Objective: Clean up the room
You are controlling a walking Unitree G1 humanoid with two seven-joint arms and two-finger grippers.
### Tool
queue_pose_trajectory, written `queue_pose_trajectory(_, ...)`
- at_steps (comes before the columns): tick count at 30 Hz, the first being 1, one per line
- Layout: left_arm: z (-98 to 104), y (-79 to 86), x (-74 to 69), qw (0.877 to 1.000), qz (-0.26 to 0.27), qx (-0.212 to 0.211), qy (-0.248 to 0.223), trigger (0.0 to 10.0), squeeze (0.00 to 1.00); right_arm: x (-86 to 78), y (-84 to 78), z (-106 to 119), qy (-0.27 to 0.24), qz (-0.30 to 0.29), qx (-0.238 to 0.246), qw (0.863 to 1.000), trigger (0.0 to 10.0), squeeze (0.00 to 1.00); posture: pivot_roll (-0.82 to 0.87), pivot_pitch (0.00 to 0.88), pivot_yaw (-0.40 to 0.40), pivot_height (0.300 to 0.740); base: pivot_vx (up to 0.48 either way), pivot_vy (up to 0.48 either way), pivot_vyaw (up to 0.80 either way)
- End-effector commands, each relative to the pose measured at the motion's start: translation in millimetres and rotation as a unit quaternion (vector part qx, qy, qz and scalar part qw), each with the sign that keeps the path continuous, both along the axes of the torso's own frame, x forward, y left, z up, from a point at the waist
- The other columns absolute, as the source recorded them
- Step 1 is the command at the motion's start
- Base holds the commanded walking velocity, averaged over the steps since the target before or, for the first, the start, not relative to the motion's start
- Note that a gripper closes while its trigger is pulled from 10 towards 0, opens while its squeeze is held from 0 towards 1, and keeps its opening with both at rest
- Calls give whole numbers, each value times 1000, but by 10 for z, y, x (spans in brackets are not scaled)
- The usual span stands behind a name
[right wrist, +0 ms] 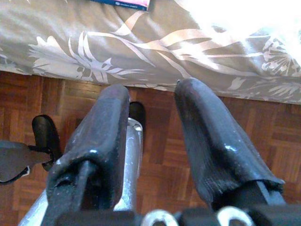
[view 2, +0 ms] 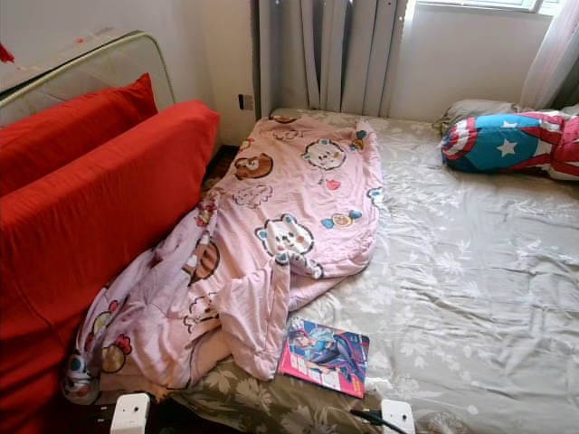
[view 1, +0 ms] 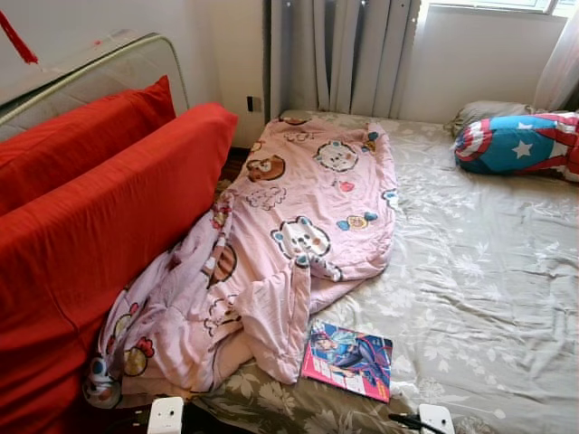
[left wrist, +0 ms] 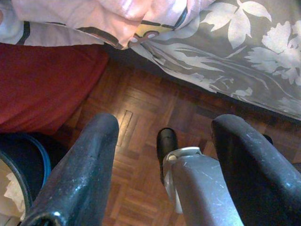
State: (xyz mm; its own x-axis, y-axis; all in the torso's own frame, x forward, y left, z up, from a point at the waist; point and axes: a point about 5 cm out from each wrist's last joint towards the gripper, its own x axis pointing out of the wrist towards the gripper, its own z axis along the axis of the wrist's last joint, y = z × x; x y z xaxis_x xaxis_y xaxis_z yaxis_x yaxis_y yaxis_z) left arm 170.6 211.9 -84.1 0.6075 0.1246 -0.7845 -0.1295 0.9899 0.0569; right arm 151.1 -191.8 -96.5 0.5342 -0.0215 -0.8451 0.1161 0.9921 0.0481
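Left eye view: one bed (view 1: 488,271) under a grey floral sheet, one pink cartoon blanket (view 1: 289,235) crumpled along its left side and trailing toward two red cushions (view 1: 99,208), one magazine (view 1: 348,359) flat near the foot edge just beside the blanket, one star-patterned pillow (view 1: 516,143) at the far right corner. Left tool (left wrist: 162,155) low over the parquet floor (left wrist: 141,117) by the bed edge, fingers spread wide, holding nothing. Right tool (right wrist: 150,127) likewise over the floor beside the sheet, fingers parted and empty.
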Motion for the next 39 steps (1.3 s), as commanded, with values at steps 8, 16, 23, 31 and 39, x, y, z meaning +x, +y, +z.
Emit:
queue_pose_trajectory(8, -143, -57, -453, 999, -50, 0, 16, 10000, 0, 157, 40, 68, -34, 8, 25, 999, 10000, 0, 63, 0, -112, 740, 0, 0, 0)
queue_pose_trajectory(16, -143, -57, -453, 999, -50, 0, 16, 10000, 0, 157, 40, 68, -34, 8, 25, 999, 10000, 0, 63, 0, -112, 740, 0, 0, 0)
queue_pose_trajectory(23, -143, -57, -453, 999, -50, 0, 16, 10000, 0, 157, 40, 68, -34, 8, 25, 999, 10000, 0, 63, 0, -112, 740, 0, 0, 0)
queue_pose_trajectory(31, -119, -50, -430, 999, -46, 5, -6, 10000, 0, 162, 62, 71, -40, 4, 32, 999, 10000, 0, 72, 0, -115, 740, 0, 0, 0)
queue_pose_trajectory(39, -84, -58, -403, 998, -56, 8, -36, 10000, 0, 172, 77, 74, -43, 4, 35, 998, 10000, 0, 74, 0, -112, 740, 0, 0, 0)
